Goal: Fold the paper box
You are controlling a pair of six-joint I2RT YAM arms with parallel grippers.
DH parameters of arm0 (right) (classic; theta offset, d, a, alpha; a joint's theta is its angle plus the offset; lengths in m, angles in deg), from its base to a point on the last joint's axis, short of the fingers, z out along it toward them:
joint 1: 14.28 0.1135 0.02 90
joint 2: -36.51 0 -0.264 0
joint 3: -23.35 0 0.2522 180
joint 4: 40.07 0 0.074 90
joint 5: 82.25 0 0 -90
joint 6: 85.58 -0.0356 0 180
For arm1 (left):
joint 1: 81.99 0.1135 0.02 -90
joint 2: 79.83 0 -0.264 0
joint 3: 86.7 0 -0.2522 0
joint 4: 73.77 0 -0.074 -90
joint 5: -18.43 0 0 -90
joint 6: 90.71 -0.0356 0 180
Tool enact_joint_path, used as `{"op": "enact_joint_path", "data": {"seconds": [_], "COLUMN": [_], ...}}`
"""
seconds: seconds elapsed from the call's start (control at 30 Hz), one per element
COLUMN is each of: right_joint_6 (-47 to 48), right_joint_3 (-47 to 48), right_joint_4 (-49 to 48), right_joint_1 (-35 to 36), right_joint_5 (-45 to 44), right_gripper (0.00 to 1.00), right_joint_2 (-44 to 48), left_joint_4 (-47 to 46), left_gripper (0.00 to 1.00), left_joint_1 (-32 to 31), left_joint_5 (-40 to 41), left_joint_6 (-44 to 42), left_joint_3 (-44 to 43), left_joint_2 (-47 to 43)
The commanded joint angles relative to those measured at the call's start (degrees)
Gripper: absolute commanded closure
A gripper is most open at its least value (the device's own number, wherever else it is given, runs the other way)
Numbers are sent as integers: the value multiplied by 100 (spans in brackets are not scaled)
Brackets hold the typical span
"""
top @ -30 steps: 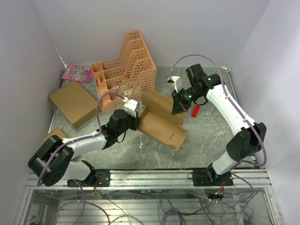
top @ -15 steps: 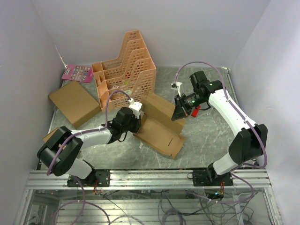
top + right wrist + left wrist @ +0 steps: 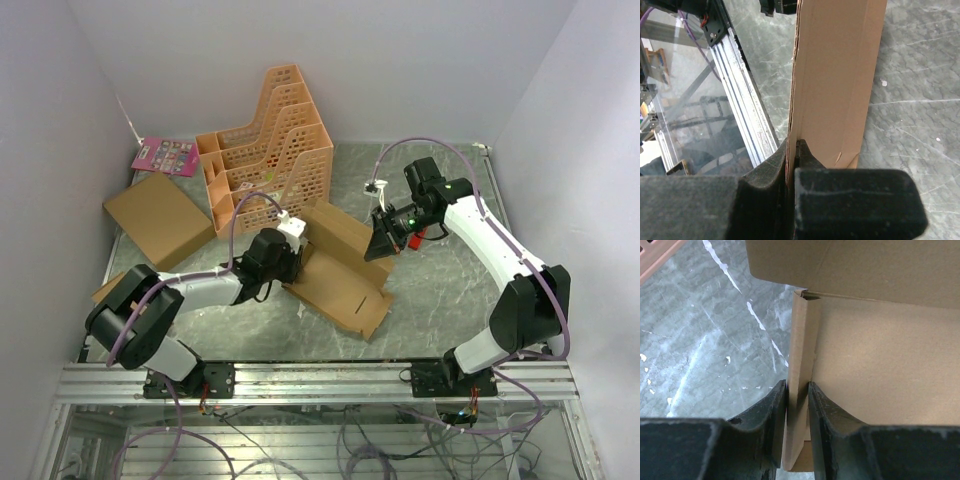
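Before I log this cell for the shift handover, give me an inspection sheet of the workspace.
Surface: grey marbled table, white specks.
Job's things: paper box mid-table, partly folded, back wall raised.
Clutter: orange file tray, flat cardboard box, small brown box, pink card, red item.
Grippers: left gripper opening around a box wall, right gripper shut on a box wall.
Cables: purple cables loop above both arms.
Surroundings: pale walls; aluminium rail at near edge.

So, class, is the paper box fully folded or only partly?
Partly: the paper box has one panel lying flat, another panel and a side flap standing up.
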State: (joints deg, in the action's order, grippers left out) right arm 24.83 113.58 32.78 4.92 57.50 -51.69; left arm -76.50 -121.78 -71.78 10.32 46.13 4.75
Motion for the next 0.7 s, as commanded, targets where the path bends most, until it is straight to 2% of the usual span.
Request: {"op": "enact_joint_path", "data": {"seconds": [0.0,0.07,0.13,0.2,0.23,0.5,0.67], "right_joint_6": [142,152,157,168,165,80,105], "right_joint_3": [-27,-18,-18,-26,-31,-57,-35], "right_joint_4": [-372,-364,-363,-354,-354,-418,-383], "right_joint_1": [31,29,24,29,23,22,31], "right_joint_5": [394,394,386,373,348,219,219], "right_gripper": [100,100,100,100,100,100,100], "right_joint_2": [7,9,5,5,6,-37,-71], "left_joint_4": [-7,13,74,148,194,606,650], "left_gripper": [66,66,77,92,93,92,72], "left_joint_1": [-44,-46,-42,-46,-46,-89,-89], "left_joint_5": [29,37,28,42,108,482,505], "left_joint_6": [-138,-146,-171,-193,-223,-328,-214], "left_joint_3": [-208,-203,-225,-256,-267,-371,-436], "left_joint_2": [108,102,95,98,107,65,-53]}}
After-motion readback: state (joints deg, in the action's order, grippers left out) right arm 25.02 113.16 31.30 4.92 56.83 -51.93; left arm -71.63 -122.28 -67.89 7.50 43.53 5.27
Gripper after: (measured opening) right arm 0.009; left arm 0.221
